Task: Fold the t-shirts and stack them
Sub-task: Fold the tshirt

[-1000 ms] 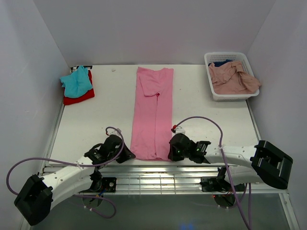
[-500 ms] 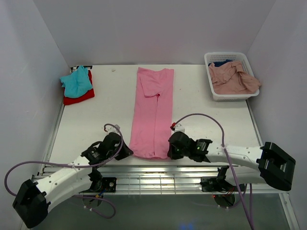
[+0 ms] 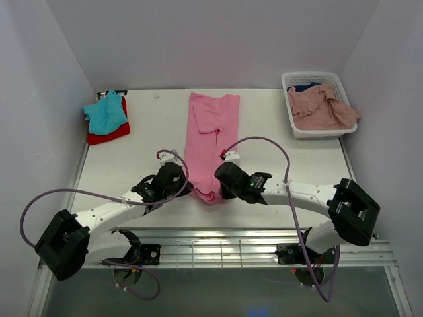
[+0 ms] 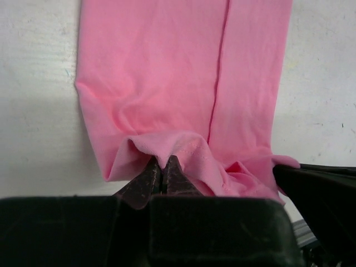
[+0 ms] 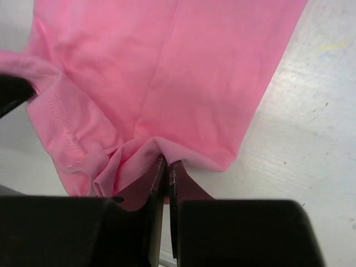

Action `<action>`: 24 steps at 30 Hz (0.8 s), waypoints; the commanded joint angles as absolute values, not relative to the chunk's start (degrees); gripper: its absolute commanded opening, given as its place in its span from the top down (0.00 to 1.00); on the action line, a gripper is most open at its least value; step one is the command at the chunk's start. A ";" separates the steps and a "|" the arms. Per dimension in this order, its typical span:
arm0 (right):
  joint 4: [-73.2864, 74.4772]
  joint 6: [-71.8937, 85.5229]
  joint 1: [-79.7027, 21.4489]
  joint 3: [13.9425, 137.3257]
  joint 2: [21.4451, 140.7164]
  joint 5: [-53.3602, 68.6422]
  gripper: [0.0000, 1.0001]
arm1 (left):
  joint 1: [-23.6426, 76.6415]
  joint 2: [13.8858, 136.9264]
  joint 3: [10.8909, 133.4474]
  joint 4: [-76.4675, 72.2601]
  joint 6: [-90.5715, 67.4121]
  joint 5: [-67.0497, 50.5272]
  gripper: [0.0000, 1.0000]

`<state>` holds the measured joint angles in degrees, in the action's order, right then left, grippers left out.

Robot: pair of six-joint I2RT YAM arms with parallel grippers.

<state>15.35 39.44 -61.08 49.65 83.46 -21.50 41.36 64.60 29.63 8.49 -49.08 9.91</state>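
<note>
Hem of pink t-shirt (image 3: 211, 132) tight in left gripper (image 4: 161, 167) and right gripper (image 5: 166, 167), seemingly above table (image 3: 145, 145), room alongside

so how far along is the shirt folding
Looks done: the teal t-shirt lies on the red t-shirt, far left. In hand: the left gripper and right gripper each pinch the near hem of the bright pink t-shirt, narrowed to a long strip. Left: fold and stack it, then the salmon-pink t-shirt and dark blue garment in the basket.
</note>
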 commanded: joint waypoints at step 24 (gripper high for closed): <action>15.73 20.39 -38.85 81.11 107.48 -23.65 0.92 | 27.51 100.01 57.56 -12.83 -31.38 12.13 1.00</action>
<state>17.63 23.24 -40.53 77.25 105.93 -23.77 28.64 99.00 53.95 -9.39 -33.80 13.65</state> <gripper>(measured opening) 0.086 0.029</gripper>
